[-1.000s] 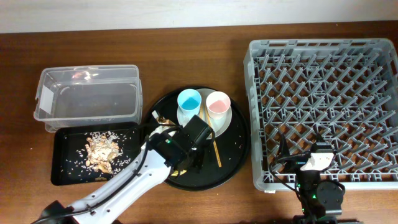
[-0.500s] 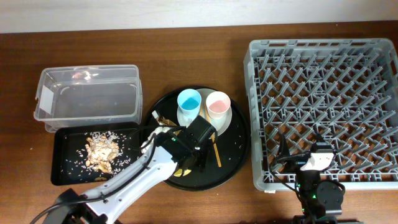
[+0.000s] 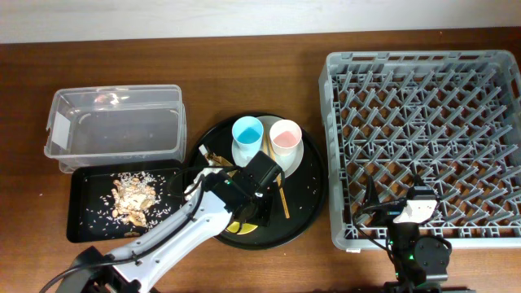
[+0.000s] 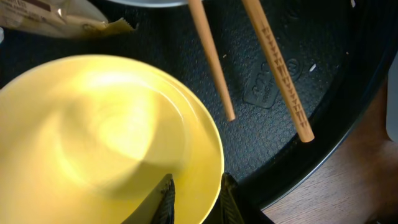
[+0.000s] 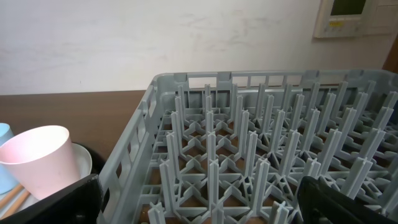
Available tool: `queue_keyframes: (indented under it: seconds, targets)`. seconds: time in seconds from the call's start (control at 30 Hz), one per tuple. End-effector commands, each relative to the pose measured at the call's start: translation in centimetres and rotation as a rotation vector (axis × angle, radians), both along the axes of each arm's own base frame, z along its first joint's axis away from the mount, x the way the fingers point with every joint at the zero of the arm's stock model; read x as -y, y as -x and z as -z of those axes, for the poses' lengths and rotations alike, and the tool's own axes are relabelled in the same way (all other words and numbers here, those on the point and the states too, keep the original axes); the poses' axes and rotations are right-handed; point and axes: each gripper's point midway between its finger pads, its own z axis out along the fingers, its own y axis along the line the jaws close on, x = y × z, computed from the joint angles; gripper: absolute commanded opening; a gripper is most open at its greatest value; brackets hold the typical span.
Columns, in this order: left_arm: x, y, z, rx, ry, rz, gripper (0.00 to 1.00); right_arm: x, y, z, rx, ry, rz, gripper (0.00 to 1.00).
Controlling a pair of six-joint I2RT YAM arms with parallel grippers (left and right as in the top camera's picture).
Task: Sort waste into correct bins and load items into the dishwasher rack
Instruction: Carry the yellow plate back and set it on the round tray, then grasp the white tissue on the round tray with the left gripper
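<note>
The yellow bowl (image 4: 106,137) sits on the round black tray (image 4: 280,155), filling the lower left of the left wrist view. In the overhead view only a sliver of yellow shows under the arm, just below centre. The left gripper (image 4: 196,202) has one finger inside the bowl and one outside, set across the near rim with a narrow gap. Whether they press the rim or just straddle it cannot be told.

The two chopsticks (image 4: 273,62) lie on the tray just beside the bowl, running to the upper edge of that view. A gold foil wrapper (image 4: 56,18) is at its upper left.

The step in hand looks like setting down and letting go of the bowl. The next move calls for freeing the rim and drawing the hand clear of the bowl. The dishwasher rack (image 3: 423,146) holds nothing yet. The right gripper (image 5: 199,205) hangs over the rack's lower edge, fingers spread wide and holding nothing.
</note>
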Motion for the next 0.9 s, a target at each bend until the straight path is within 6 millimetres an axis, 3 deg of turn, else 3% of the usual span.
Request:
queue_keyframes:
  seconds: [0.0, 0.07, 0.2, 0.23, 0.33, 0.57, 0.87]
  targets:
    - [0.1, 0.2, -0.8, -0.003, 0.008, 0.013, 0.25, 0.2, 0.0, 0.2, -0.003, 0.007, 0.006, 0.98]
    - [-0.3, -0.3, -1.9, 0.031, -0.012, 0.003, 0.25, 0.2, 0.0, 0.2, -0.003, 0.007, 0.006, 0.98]
    - [-3.3, -2.4, -5.2, 0.190, -0.153, -0.026, 0.25, 0.2, 0.0, 0.2, -0.003, 0.007, 0.006, 0.98]
    - [-4.1, -2.7, -6.0, 0.223, -0.189, -0.004, 0.37, 0.2, 0.0, 0.2, -0.003, 0.007, 0.006, 0.98]
    - [-6.4, -3.1, -7.0, 0.251, -0.257, -0.003, 0.47, 0.2, 0.0, 0.2, -0.003, 0.007, 0.006, 0.99]
    - [-12.7, -3.6, -6.0, 0.134, -0.329, -0.143, 0.48, 0.2, 0.0, 0.2, -0.003, 0.007, 0.006, 0.98]
    - [-13.3, -4.5, -3.3, 0.141, -0.279, -0.191, 0.46, 0.2, 0.0, 0.2, -0.003, 0.007, 0.006, 0.98]
